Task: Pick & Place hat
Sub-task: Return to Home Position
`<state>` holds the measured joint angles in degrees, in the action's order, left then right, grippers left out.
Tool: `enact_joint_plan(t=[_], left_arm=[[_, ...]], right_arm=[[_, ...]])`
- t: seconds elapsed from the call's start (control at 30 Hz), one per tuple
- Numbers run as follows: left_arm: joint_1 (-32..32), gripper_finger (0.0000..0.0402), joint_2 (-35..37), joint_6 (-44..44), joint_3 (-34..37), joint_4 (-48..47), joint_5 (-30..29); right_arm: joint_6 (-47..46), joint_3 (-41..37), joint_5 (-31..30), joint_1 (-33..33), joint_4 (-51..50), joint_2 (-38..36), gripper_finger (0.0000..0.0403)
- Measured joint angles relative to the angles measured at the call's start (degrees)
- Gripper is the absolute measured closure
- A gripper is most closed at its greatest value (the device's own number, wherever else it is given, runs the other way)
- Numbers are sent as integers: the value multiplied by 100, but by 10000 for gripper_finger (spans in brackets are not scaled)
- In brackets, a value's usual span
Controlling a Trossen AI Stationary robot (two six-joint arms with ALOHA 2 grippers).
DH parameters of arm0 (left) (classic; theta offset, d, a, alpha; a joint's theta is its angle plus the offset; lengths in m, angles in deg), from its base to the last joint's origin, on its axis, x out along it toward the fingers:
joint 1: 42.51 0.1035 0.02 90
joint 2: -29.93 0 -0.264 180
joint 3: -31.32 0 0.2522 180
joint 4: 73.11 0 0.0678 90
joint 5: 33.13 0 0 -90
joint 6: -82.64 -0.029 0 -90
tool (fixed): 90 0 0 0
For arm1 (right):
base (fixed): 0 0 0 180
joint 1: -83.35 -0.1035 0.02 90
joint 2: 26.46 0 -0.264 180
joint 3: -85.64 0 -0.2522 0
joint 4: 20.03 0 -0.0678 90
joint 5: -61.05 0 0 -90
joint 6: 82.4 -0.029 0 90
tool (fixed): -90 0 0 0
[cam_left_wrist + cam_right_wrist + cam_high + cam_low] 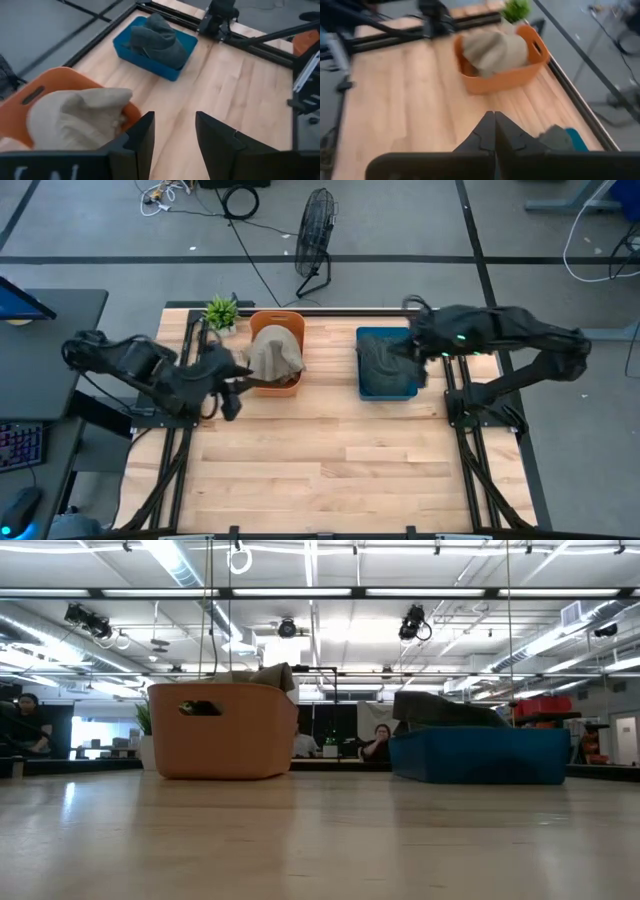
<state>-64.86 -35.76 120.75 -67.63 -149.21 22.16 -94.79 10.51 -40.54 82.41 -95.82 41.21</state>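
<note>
Closest to you are the front boards of the one wooden table [330,470]. Farther in, you have two grippers and two bins side by side.

Your left gripper [174,117] hangs just beside the left wall of the orange bin [275,315], with its two fingers apart. Your right gripper [494,114] hangs above the right rim of the blue bin [385,333], with its two fingers pressed together tip to tip.

The dark caps [155,40] you are after lie heaped inside the blue bin and rise above its rim. The heap is too bunched for you to count. The orange bin holds a mound of beige caps [275,352], and you cannot count those either.

Behind the orange bin, at the table's far left corner, stands one small green plant [221,311]. Beyond the table, one black fan [316,225] sits on the grey floor. In the level view, two people [378,743] show in the room behind the bins.
</note>
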Motion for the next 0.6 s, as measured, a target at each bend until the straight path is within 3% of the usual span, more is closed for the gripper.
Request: enact_joint_plan(t=[0.27,0.6], left_arm=[[-599,260,1149,316,1237,157,-338],[-621,260,2894,-472,3570,2722,-300]], right_arm=[[-43,-589,-211,-794,582,-930,403],[218,-3298,742,-1163,3763,-2515,403]])
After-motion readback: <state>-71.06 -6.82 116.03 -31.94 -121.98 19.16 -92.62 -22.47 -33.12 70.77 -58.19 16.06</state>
